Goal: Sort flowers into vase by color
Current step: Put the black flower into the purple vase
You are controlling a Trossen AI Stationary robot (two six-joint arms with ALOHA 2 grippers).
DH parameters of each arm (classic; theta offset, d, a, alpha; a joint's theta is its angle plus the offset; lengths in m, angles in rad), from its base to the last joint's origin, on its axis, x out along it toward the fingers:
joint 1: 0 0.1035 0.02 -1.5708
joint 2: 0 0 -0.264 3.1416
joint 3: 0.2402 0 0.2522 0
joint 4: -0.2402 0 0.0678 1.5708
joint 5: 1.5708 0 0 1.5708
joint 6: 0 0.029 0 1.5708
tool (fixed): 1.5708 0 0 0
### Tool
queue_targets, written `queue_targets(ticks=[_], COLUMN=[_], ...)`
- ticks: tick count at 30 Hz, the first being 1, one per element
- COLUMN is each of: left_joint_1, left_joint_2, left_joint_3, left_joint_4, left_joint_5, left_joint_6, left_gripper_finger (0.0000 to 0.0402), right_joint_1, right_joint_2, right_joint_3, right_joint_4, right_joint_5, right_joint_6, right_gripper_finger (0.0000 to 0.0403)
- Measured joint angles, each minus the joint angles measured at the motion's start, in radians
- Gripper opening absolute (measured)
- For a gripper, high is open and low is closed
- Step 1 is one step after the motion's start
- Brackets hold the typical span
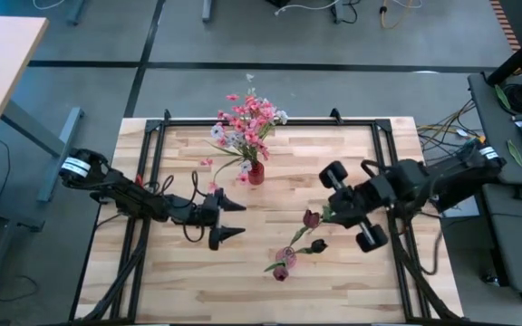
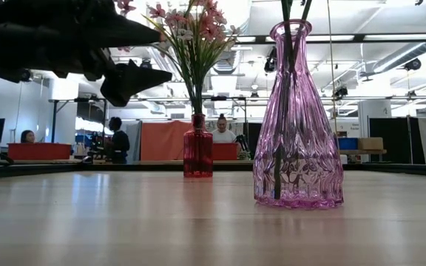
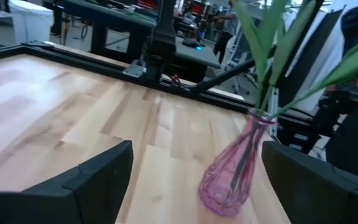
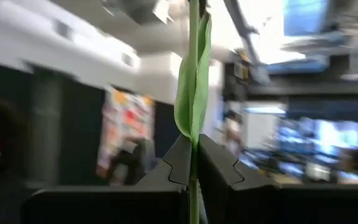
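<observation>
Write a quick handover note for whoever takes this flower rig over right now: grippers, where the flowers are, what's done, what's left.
Left gripper: open, empty, hovering left of centre.
Right gripper: shut on a green stem, high above the table.
Red vase: holds pink and white flowers.
Pink vase: holds dark red buds.
Loose: no blossoms on the table.
Left: place the held stem.

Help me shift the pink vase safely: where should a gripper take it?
By the narrow neck of the pink vase, level from the side, under the flared lip. Its belly looks too wide for the jaws, and stems rising from the mouth block a top approach.
</observation>
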Motion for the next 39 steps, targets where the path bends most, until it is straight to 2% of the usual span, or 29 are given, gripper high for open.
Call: queue_targets(ticks=[3, 6, 10, 13, 15, 20, 23, 26, 31, 36, 39], left_joint_1=[-0.006, -0.007, -0.007, -0.007, -0.007, -0.007, -0.007, -0.007, -0.007, -0.007, -0.007], left_joint_2=[0.0, 0.0, 0.0, 0.0, 0.0, 0.0, 0.0, 0.0, 0.0, 0.0, 0.0], left_joint_3=[0.0, 0.0, 0.0, 0.0, 0.0, 0.0, 0.0, 0.0, 0.0, 0.0, 0.0], left_joint_4=[0.0, -0.001, -0.008, -0.006, -0.003, -0.003, -0.003, -0.003, -0.003, -0.003, -0.003], left_joint_5=[0.001, 0.001, 0.001, 0.0, -0.001, -0.002, -0.002, -0.002, -0.002, -0.002, -0.002], left_joint_6=[-0.003, -0.018, -0.021, -0.021, -0.021, -0.021, -0.021, -0.021, -0.021, -0.021, -0.021], left_gripper_finger=[0.0339, 0.0339, 0.0339, 0.0339, 0.0339, 0.0339, 0.0339, 0.0339, 0.0339, 0.0339, 0.0339], right_joint_1=[0.048, 0.089, 0.146, 0.206, 0.248, 0.347, 0.379, 0.394, 0.404, 0.393, 0.376], right_joint_2=[-0.008, -0.002, 0.042, 0.09, 0.128, 0.223, 0.273, 0.313, 0.309, 0.265, 0.248], right_joint_3=[0.104, 0.234, 0.372, 0.414, 0.414, 0.378, 0.365, 0.347, 0.29, 0.199, 0.118], right_joint_4=[-0.194, -0.351, -0.398, -0.392, -0.373, -0.197, -0.086, -0.046, -0.018, -0.006, 0.058], right_joint_5=[0.168, 0.28, 0.283, 0.281, 0.293, 0.401, 0.416, 0.462, 0.603, 0.598, 0.591], right_joint_6=[-0.095, -0.14, -0.121, -0.155, -0.194, -0.308, -0.338, -0.373, -0.424, -0.369, -0.336], right_gripper_finger=[0.0012, 0.0012, 0.0012, 0.0012, 0.0012, 0.0012, 0.0012, 0.0012, 0.0012, 0.0012, 0.0012])
